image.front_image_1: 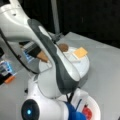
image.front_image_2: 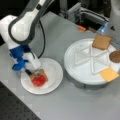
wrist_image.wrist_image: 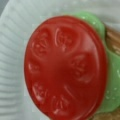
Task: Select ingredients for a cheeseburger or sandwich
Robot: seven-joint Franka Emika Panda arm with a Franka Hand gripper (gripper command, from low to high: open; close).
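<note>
The gripper [image.front_image_2: 35, 72] sits low over the plate [image.front_image_2: 53, 71], at the 9 o'clock side of a front view, directly above the stack [image.front_image_2: 38, 79]. Whether its jaws are parted or closed cannot be told; the arm's blue wrist section covers them.

The wrist view shows the tomato [wrist_image.wrist_image: 65, 67] lying flat on the lettuce [wrist_image.wrist_image: 112, 75], with the toast [wrist_image.wrist_image: 113, 37] edge showing at 2 o'clock (the camera is very close to the tomato).

The divided tray [image.front_image_2: 80, 72] at 3 o'clock holds a second toast [image.front_image_2: 101, 41], the patty [image.front_image_2: 115, 56] and the cheese [image.front_image_2: 109, 74].

Hazards, as judged:
- The tomato sits off-centre on the lettuce. A sideways nudge from a finger could slide it off.
- If the tomato clings to a finger, it may lift off the stack with the gripper.
- Downward pressure at this height could shift the layers on the plate.
</note>
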